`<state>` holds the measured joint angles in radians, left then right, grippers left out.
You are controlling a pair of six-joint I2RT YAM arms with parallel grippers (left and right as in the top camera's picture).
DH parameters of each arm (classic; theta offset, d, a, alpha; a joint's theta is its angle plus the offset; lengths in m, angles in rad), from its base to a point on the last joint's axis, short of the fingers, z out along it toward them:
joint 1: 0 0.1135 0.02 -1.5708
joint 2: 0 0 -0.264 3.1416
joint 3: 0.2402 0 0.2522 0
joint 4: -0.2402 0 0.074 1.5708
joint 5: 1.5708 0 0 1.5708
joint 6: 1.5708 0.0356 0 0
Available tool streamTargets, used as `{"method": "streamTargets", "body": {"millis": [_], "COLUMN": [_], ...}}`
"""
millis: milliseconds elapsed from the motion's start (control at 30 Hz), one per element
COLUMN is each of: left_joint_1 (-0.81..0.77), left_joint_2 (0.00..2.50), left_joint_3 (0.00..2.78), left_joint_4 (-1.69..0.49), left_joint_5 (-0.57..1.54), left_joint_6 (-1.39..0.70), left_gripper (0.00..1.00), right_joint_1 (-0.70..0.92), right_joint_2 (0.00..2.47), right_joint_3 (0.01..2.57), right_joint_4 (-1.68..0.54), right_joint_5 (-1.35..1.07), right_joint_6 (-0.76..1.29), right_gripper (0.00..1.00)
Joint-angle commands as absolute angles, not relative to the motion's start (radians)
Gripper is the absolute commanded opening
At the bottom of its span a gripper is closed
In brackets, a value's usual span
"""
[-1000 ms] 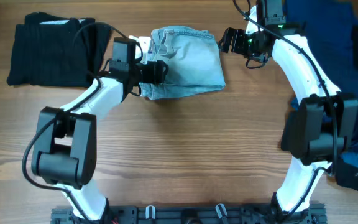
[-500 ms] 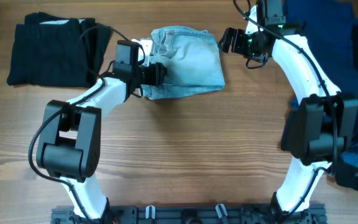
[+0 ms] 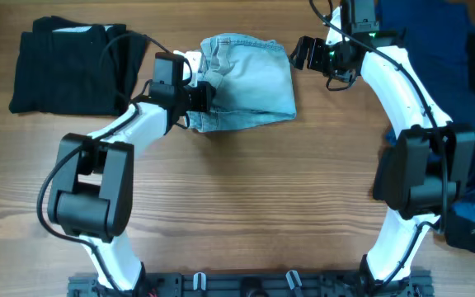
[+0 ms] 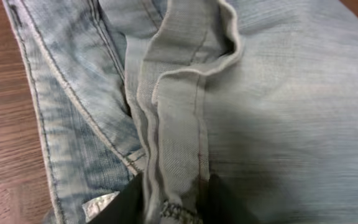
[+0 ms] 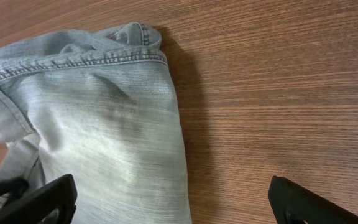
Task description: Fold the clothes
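At the table's far middle lie the shorts, folded. My left gripper pinches a doubled hem at their left edge, probably to square the fold; my right gripper hangs spread and empty beside their right edge.
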<state>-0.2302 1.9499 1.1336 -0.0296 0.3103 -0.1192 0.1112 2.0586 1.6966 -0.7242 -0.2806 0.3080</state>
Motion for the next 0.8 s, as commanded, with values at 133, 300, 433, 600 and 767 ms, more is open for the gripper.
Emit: {"method": "streamTargets", "body": {"millis": [133, 300, 433, 600, 767], "left_joint_1": [-0.237, -0.237, -0.237, -0.237, -0.237], "left_joint_2": [1.774, 1.713, 1.724, 1.747, 1.747], "left_joint_3": [1.133, 1.133, 1.133, 1.133, 1.133], "left_joint_4": [-0.188, -0.356, -0.5, -0.624, -0.653], "left_joint_5": [0.19, 0.1, 0.049, 0.002, 0.007], "left_joint_6": [-0.12, -0.232, -0.363, -0.435, -0.434], "left_gripper": [0.07, 0.04, 0.04, 0.62, 0.86], "right_joint_1": [0.11, 0.11, 0.11, 0.11, 0.11], "right_joint_2": [2.025, 2.025, 2.025, 2.025, 2.025], "right_joint_3": [1.691, 1.691, 1.691, 1.691, 1.691], "right_joint_4": [-0.719, -0.718, -0.719, -0.719, -0.719], "right_joint_5": [-0.297, -0.297, -0.297, -0.297, -0.316], "right_joint_6": [0.288, 0.289, 0.289, 0.288, 0.288], "right_gripper": [1.0, 1.0, 1.0, 1.0, 1.0]}}
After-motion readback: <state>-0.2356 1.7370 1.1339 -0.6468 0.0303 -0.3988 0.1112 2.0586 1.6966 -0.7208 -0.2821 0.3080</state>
